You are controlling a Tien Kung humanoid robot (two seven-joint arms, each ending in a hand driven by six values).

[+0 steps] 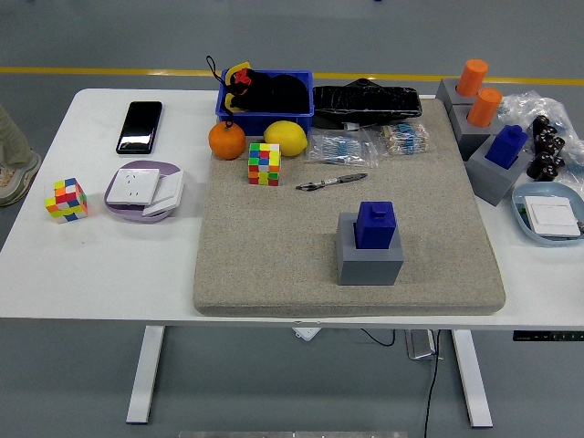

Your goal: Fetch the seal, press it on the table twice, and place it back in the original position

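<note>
Nothing of the task appears to have begun. The blue seal [375, 224] sits upright in its grey holder [369, 257] a little right of centre in the frame, on the lower part of the beige felt mat [274, 265] that covers the middle and right of the white table [119, 274]. Neither of the robot's hands is in the picture, so the state of their fingers cannot be told, and nothing has hold of the seal. As far as the frame shows, every step is left: reaching in and lifting the seal out of the holder, pressing it down twice, and setting it back into the holder. Bare mat lies to the left of the holder and in front of it, which looks like the likely place for the two presses. A pen [330, 182] lies above the holder towards the centre of the frame, apart from it, with a colour cube [264, 164], a lemon [286, 138] and an orange [227, 140] further up and left. At the upper right stand more grey holders with two orange seals [478, 92] and another blue one [506, 144], well apart from the seal in the middle.
</note>
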